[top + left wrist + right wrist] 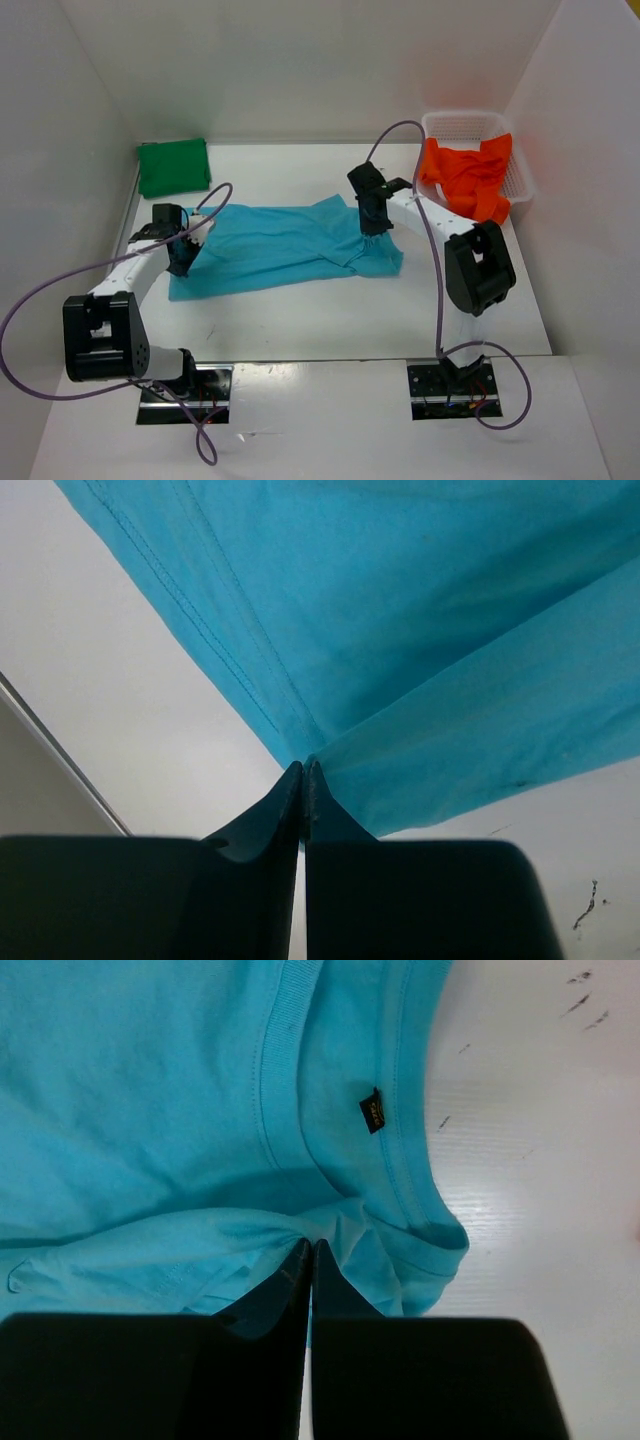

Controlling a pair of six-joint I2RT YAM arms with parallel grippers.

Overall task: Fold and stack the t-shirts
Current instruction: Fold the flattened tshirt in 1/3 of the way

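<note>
On the table [400, 310], turquoise t-shirt [280, 245] spread, left claw [303, 770] clamped on its hem [215, 630], right claw [308, 1250] nipping cloth by collar [400, 1160]

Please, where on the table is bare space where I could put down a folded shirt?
Bare table lies in the near strip, between the turquoise shirt and the near edge. A second bare strip runs along the far edge, between the green shirt and the basket. It is crowded at the right, where the right arm and basket stand close.
</note>
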